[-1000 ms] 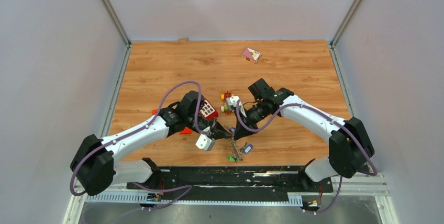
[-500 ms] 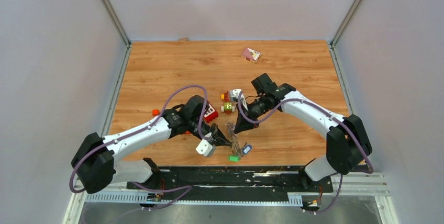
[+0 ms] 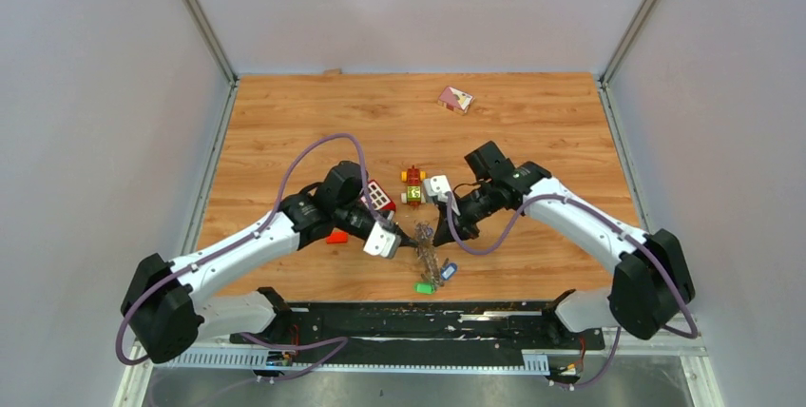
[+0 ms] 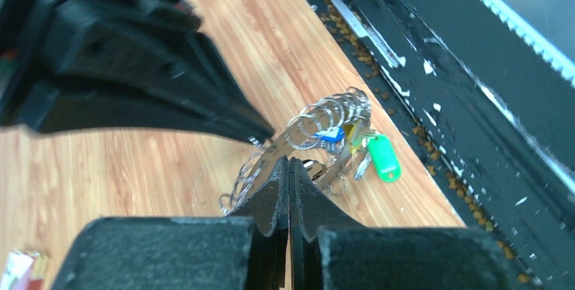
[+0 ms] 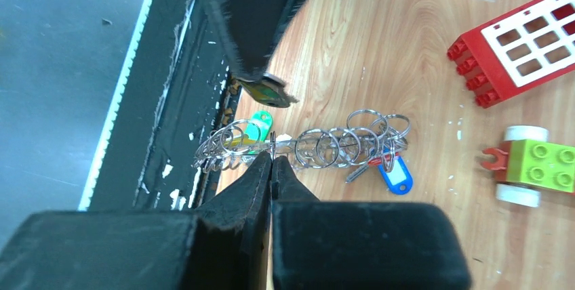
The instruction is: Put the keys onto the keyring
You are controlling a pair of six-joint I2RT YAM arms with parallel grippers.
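At the bottom of my overhead view, the black rail (image 3: 399,317) runs along the near edge of the wooden table (image 3: 532,122). Just above it, low and centre, lie a green-tagged key (image 3: 424,287) and, up and to the right, a blue-tagged key (image 3: 448,271). Both sit at the lower end of the keyring (image 3: 428,255), a strand of overlapping silver loops running up toward the centre of the frame. The two tools meet at its upper end. The left gripper (image 3: 407,242) comes in from the left with its jaws clenched flat together. In the right wrist view a small flat metal piece shows at its tip, and I cannot tell whether it is pinched there. The right gripper (image 3: 437,234) comes in from the right, also clenched. Its tip touches the loops, but I cannot tell whether it has one caught. Left of the grippers a small red brick (image 3: 336,236) lies on the wood. Higher up, a red brick with white windows (image 3: 378,198) sits beside the left wrist, with a red-and-yellow toy car (image 3: 413,186) just to its right. Well apart, at the upper centre, lies a pink card-like item (image 3: 454,99).
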